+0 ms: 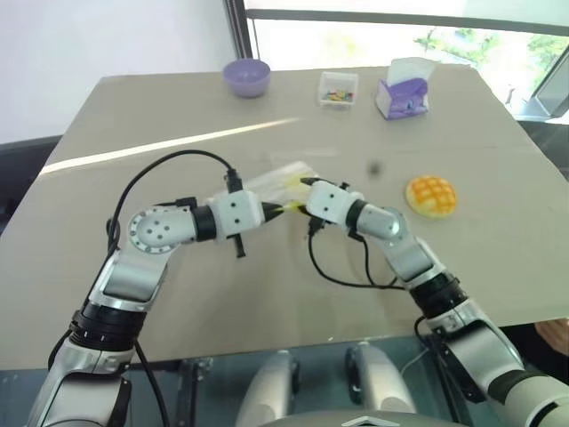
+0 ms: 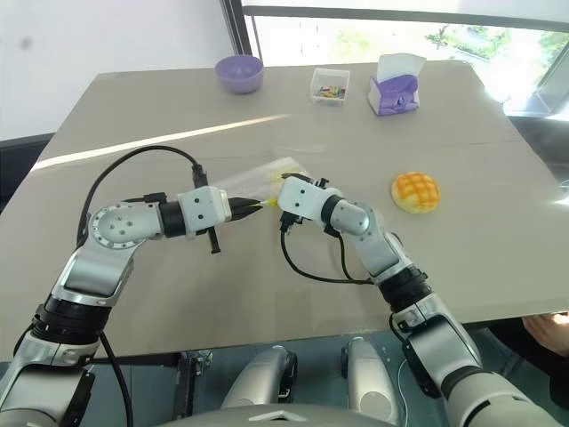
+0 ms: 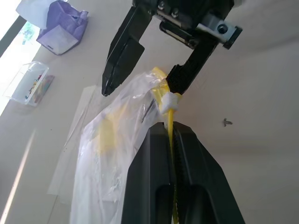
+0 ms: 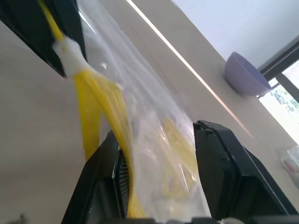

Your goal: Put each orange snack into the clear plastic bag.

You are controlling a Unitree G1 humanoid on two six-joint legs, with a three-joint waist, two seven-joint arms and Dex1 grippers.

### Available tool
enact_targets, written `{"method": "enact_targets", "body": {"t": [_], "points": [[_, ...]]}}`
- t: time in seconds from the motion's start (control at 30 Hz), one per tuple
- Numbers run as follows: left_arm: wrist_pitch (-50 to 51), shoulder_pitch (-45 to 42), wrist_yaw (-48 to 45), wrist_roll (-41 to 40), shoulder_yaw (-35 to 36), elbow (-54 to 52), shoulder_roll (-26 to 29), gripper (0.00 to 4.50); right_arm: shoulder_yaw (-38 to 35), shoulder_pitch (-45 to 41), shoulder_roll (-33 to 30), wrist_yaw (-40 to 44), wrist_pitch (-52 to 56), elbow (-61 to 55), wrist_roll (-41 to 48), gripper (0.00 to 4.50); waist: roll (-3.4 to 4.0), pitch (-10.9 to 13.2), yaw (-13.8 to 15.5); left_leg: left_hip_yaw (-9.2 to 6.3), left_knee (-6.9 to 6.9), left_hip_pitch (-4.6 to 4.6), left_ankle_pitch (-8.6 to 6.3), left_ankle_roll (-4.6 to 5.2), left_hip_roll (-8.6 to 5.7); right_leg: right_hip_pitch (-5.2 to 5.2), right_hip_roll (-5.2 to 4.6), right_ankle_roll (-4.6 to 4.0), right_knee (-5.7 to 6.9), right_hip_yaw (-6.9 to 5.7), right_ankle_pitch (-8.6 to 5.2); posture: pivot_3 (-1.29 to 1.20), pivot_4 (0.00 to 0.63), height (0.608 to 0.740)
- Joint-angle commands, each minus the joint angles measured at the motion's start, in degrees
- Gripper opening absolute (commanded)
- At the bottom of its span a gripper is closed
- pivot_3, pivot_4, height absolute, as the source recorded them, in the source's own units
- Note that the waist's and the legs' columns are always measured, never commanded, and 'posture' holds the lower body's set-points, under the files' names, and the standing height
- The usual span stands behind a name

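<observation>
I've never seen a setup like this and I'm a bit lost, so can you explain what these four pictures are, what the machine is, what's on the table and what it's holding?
It is a humanoid robot with two arms, each ending in a two-fingered black gripper. Two pictures look down from its head; the other two come from cameras on its wrists. The left gripper is shut on the yellow strip of the clear plastic bag. The right gripper has its fingers open on either side of the bag's edge. On the table lie the orange snack, a purple bowl, a small clear box and a purple tissue box.
</observation>
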Motion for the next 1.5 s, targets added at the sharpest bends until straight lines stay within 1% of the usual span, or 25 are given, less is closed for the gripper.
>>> {"method": "enact_targets", "body": {"t": [0.03,0.23,0.33,0.37,0.47,0.53,0.57,0.63,0.67,0.73,0.77,0.9,1.07,1.1,1.17,1.2,1.23,1.27,1.3,1.4,1.43,1.5], "points": [[0.0,0.1,0.4,-0.6,0.9,-2.7,0.4,0.0,-1.5,-2.1,-1.8,-4.2,-0.6,4.1,-2.4,2.17,0.0,0.0,0.0,0.0,0.0,0.0,0.01,-0.01,0.0,0.0,0.0,0.0,0.0,0.0,0.0,0.0,0.15,0.74],[0.1,0.6,0.6,-0.9,1.5,-2.6,0.8,0.0,-3.5,-3.1,-6.2,-9.7,-2.1,11.6,-4.3,2.17,0.0,0.0,0.0,0.02,-0.01,-0.01,0.06,-0.1,-0.03,0.0,-0.02,0.0,-0.03,0.03,0.0,0.0,0.15,0.74],[-0.3,0.5,0.6,-0.8,1.6,-1.9,0.8,0.0,-5.2,-2.7,-7.0,-9.6,-2.8,11.4,-2.4,2.17,0.0,0.0,0.0,0.02,-0.02,-0.01,0.05,-0.08,-0.03,0.0,-0.02,0.0,-0.02,0.04,0.0,0.0,0.15,0.74],[-0.4,0.4,0.7,-0.7,1.6,-1.4,0.7,0.0,-5.9,-2.2,-7.0,-8.9,-3.2,10.3,-1.1,2.17,0.0,0.0,0.0,0.01,-0.03,-0.01,0.04,-0.07,-0.02,0.0,-0.02,0.0,-0.02,0.04,0.0,0.0,0.15,0.74],[-0.5,-0.5,1.1,-0.5,1.6,0.0,0.4,0.0,-7.6,1.3,-6.7,-1.6,-3.8,2.6,6.7,2.17,0.0,0.0,-0.2,0.03,-0.05,0.01,-0.01,0.01,0.02,-0.01,0.01,0.0,-0.02,0.06,0.0,0.0,0.15,0.74],[-0.3,-0.9,1.4,-0.7,1.7,0.6,0.2,0.0,-8.3,3.1,-6.8,0.9,-2.5,-1.4,9.4,2.17,0.0,0.0,-0.1,0.04,-0.05,0.0,-0.02,0.03,0.05,-0.01,0.03,0.0,-0.02,0.06,0.0,0.0,0.15,0.74],[-0.5,-1.1,1.4,-0.7,1.7,1.0,0.1,0.0,-8.6,3.7,-7.0,2.0,-1.6,-3.2,10.4,1.8,0.0,0.0,-0.1,0.04,-0.04,0.01,-0.02,0.04,0.06,0.0,0.04,0.0,-0.03,0.06,0.0,0.0,0.15,0.74],[-0.9,-1.6,1.6,-0.7,1.6,1.8,-0.1,0.0,-8.9,5.1,-7.9,3.9,0.5,-6.9,11.8,1.46,0.0,0.0,0.0,0.07,-0.03,0.01,-0.02,0.04,0.05,0.0,0.03,0.0,-0.03,0.08,0.0,0.0,0.15,0.74],[-1.0,-1.8,1.6,-0.7,1.5,2.2,-0.3,0.0,-9.0,5.7,-8.3,4.5,1.4,-8.5,12.2,1.12,0.0,0.0,0.0,0.07,-0.02,0.01,-0.03,0.05,0.03,0.0,0.02,0.0,-0.02,0.08,0.0,0.0,0.15,0.74],[-1.3,-2.2,1.7,-0.6,1.4,2.8,-0.5,0.0,-9.4,6.5,-8.8,4.7,2.6,-10.6,12.7,0.26,0.0,0.0,0.1,0.04,-0.02,0.01,-0.03,0.05,0.03,0.01,0.02,0.0,-0.01,0.05,0.0,0.0,0.15,0.74],[-1.4,-2.4,1.8,-0.6,1.3,3.1,-0.7,0.0,-9.9,6.9,-8.8,4.8,3.3,-11.8,13.5,0.04,0.0,0.0,0.1,0.03,-0.02,0.01,-0.03,0.05,0.03,0.01,0.02,0.0,-0.01,0.04,0.0,0.0,0.15,0.74],[-1.8,-3.0,1.8,-0.5,1.1,4.1,-1.1,0.0,-10.6,8.6,-9.3,5.7,4.8,-15.4,15.2,0.04,0.0,0.0,0.2,0.03,-0.01,0.0,-0.02,0.04,0.03,0.01,0.01,0.0,-0.01,0.03,0.0,0.0,0.15,0.74],[-2.5,-3.4,1.8,-0.3,1.0,5.1,-1.5,0.0,-10.3,10.3,-11.3,6.8,5.3,-16.9,14.8,0.04,0.0,0.0,0.1,0.04,-0.01,0.01,-0.02,0.04,0.03,0.01,0.01,0.0,-0.01,0.04,0.0,0.0,0.15,0.74],[-2.6,-3.4,1.8,-0.3,1.0,5.2,-1.6,0.0,-10.5,10.2,-11.6,6.5,5.1,-16.8,14.7,0.29,0.0,0.0,0.1,0.04,-0.02,0.01,-0.02,0.04,0.03,0.01,0.01,0.0,-0.01,0.04,0.0,0.0,0.15,0.74],[-2.8,-3.5,1.8,-0.3,1.0,5.5,-1.7,0.0,-10.5,10.0,-11.9,6.4,5.0,-16.5,14.4,0.98,0.0,0.0,0.1,0.05,-0.01,0.01,-0.02,0.04,0.03,0.01,0.01,0.0,-0.01,0.04,0.0,0.0,0.15,0.74],[-2.9,-3.5,1.7,-0.3,0.9,5.6,-1.7,0.0,-10.3,10.0,-12.1,6.4,5.0,-16.5,14.1,1.23,-0.01,0.0,0.1,0.05,-0.01,0.01,-0.02,0.04,0.03,0.01,0.01,0.0,-0.01,0.04,0.0,0.0,0.15,0.74],[-2.9,-3.6,1.8,-0.3,0.9,5.7,-1.7,0.0,-10.1,10.0,-12.2,6.4,5.0,-16.6,14.0,1.82,0.0,0.0,0.1,0.05,-0.01,0.01,-0.02,0.04,0.03,0.01,0.01,0.0,-0.01,0.04,0.0,0.0,0.15,0.74],[-3.0,-3.6,1.8,-0.3,0.9,5.7,-1.7,0.0,-10.0,10.2,-12.3,6.4,5.1,-16.8,14.0,2.26,-0.01,0.0,0.1,0.05,-0.01,0.01,-0.02,0.04,0.03,0.0,0.01,0.0,-0.01,0.04,0.0,0.0,0.15,0.74],[-3.0,-3.6,1.8,-0.3,0.9,5.8,-1.8,0.0,-10.0,10.6,-12.7,6.8,4.8,-17.3,14.0,2.54,-0.01,0.0,0.1,0.05,-0.01,0.01,-0.02,0.04,0.03,0.0,0.01,0.0,-0.01,0.04,0.0,0.0,0.15,0.74],[-3.1,-3.6,1.9,-0.1,0.9,5.9,-1.8,0.0,-11.6,12.2,-14.1,8.8,5.0,-20.3,16.4,2.54,-0.01,0.0,0.2,0.05,-0.01,0.0,-0.02,0.04,0.03,0.01,0.0,0.0,-0.02,0.04,0.0,0.0,0.15,0.74],[-3.1,-3.6,2.0,-0.1,0.9,5.9,-1.8,0.0,-12.4,12.6,-14.6,9.5,5.4,-21.4,17.7,2.29,-0.01,0.0,0.3,0.05,-0.01,0.0,-0.02,0.04,0.03,0.01,0.0,0.0,-0.02,0.04,0.0,0.0,0.15,0.74],[-3.1,-3.6,2.0,0.0,0.8,5.9,-1.8,0.0,-14.2,13.9,-15.6,10.8,7.2,-24.2,20.7,1.54,-0.01,0.0,0.3,0.05,-0.01,-0.01,-0.03,0.05,0.03,0.01,-0.01,0.0,-0.03,0.04,0.0,0.0,0.15,0.74]]}}
